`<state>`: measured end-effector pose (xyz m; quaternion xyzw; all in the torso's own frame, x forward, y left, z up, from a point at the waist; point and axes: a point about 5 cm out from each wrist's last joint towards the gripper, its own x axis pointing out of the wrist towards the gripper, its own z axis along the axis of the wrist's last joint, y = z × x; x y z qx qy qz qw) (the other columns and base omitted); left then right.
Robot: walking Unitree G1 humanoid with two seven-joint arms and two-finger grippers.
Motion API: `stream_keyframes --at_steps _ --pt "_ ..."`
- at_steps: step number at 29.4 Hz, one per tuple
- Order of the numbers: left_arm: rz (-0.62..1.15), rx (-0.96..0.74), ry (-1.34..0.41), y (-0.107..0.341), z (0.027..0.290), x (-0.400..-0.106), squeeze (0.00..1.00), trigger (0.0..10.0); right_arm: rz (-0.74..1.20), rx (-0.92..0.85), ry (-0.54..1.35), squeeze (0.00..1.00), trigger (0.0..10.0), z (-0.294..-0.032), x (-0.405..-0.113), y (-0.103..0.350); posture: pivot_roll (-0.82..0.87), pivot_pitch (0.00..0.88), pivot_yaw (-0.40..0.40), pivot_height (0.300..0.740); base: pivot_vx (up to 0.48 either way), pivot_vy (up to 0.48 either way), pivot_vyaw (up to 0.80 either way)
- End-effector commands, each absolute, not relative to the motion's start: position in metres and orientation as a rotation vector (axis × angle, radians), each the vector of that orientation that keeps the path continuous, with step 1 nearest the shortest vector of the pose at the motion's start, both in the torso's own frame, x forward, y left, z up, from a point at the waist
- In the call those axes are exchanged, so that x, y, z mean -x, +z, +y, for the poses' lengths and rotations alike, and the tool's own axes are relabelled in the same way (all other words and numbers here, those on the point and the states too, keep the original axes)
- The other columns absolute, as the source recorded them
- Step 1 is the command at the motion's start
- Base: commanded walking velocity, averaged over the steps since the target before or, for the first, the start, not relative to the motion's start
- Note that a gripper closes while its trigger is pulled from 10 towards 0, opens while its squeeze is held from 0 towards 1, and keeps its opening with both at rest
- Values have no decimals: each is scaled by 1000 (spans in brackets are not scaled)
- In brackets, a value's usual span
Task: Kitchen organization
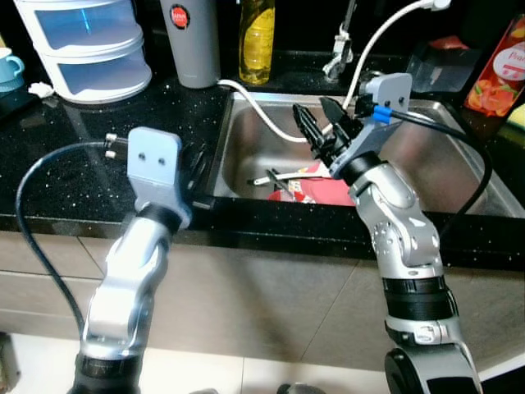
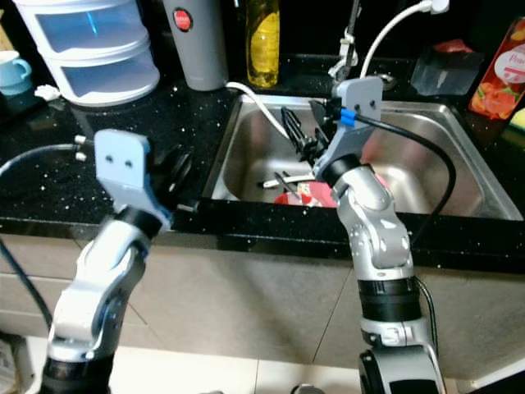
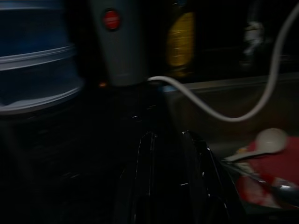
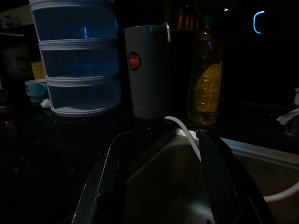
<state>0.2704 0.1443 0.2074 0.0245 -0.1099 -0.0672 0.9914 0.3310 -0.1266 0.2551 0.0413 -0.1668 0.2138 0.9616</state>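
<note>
I hold my right gripper (image 1: 318, 123) open and empty above the sink (image 1: 447, 168), where a red plate (image 1: 324, 190) lies, my left gripper (image 3: 170, 182) likewise parted over the counter (image 1: 74, 164); the grey jug's (image 1: 190, 41) red label is unreadable.

Black speckled countertop (image 1: 82, 156) with a stainless steel sink (image 1: 426, 156) set into it at centre right. Far left: a stack of translucent white-and-blue round containers (image 1: 86, 41), with a light blue cup (image 1: 10, 66) at the left edge beside it. Just right of the stack: a grey tumbler (image 1: 190, 41) bearing a red round logo, then a bottle of yellow liquid (image 1: 257, 37) at the sink's far-left corner. A white hose (image 1: 271, 115) curves from the counter near the tumbler into the basin and up toward the far side. Far right: a carton printed with orange fruit (image 1: 496, 70).
</note>
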Motion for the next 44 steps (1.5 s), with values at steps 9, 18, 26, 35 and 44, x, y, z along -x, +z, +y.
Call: stream_keyframes --at_steps 9,18,26,35,44 --pt "-158 -45 -54 192 143 -270 0 10000 -318 -89 422 0 10000 -114 -328 243 115 0 -4 740 0 0 0" --pt "-170 -54 -74 194 140 -274 0 10000 -324 -99 352 0 10000 -123 -333 244 100 0 8 740 0 -118 0" --pt "-185 -41 -82 197 138 -278 0 10000 -323 -95 323 0 10000 -126 -335 244 96 0 10 740 0 -463 0" --pt "-179 -18 -84 197 136 -281 0 10000 -319 -96 304 0 10000 -131 -336 245 82 0 12 740 0 -350 0" --pt "-188 -1 -107 198 134 -282 0 10000 -331 -80 296 0 10000 -131 -336 247 77 0 15 740 0 0 0"
